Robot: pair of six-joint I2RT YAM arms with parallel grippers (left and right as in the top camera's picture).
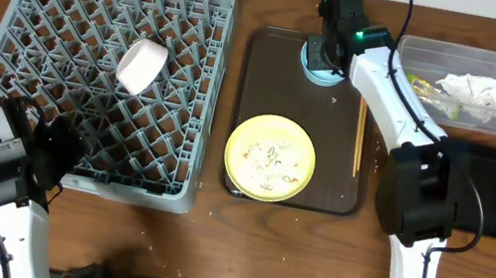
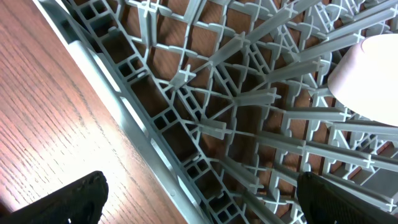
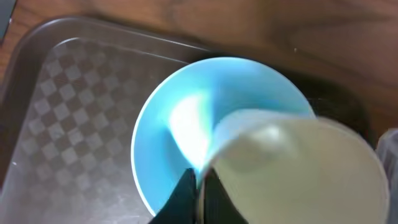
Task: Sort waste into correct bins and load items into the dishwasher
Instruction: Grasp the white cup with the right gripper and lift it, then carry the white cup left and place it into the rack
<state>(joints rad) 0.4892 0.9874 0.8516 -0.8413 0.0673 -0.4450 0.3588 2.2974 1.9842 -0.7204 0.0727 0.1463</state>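
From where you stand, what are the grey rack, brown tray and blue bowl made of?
The grey rack looks like matt moulded plastic: thin uniform ribs and pegs. The brown tray seems plastic too, semi-gloss, with a faint chequered texture. The blue bowl is smooth and glossy with a bright highlight: glazed ceramic or hard plastic, I cannot tell.

Right arm (image 1: 391, 97) stretched toward table's (image 1: 209, 254) far edge; right gripper (image 3: 198, 193) pointing down, jaws closed on a rim. Left arm (image 1: 7, 190) at front-left corner; left gripper (image 2: 205, 208) spread wide.
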